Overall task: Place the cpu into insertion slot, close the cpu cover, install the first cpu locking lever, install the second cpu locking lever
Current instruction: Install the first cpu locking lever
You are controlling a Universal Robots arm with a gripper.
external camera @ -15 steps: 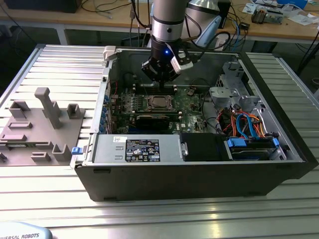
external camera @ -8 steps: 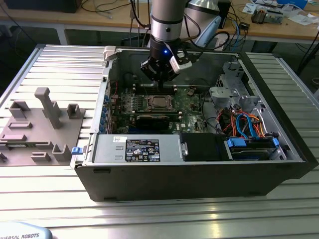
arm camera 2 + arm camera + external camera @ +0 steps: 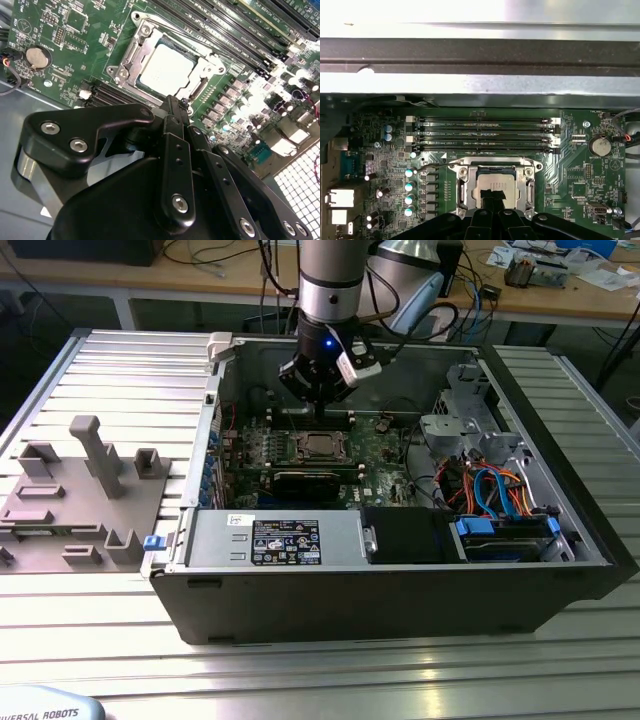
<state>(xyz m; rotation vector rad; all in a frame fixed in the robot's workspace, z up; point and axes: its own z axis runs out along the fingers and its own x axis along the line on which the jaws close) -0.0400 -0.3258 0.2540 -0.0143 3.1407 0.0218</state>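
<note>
Over the socket, jaws pressed together

Above the green motherboard (image 3: 375, 445) inside the open computer case (image 3: 400, 570), the gripper (image 3: 175, 107) hangs just over the cpu (image 3: 165, 70). Its jaws are pressed together with nothing between them. Both wrist views show the cpu lying flat in the insertion slot (image 3: 492, 187), the cpu cover (image 3: 132, 55) folded down around it as a silver frame. Long memory slots (image 3: 482, 135) run just beside the socket
</note>
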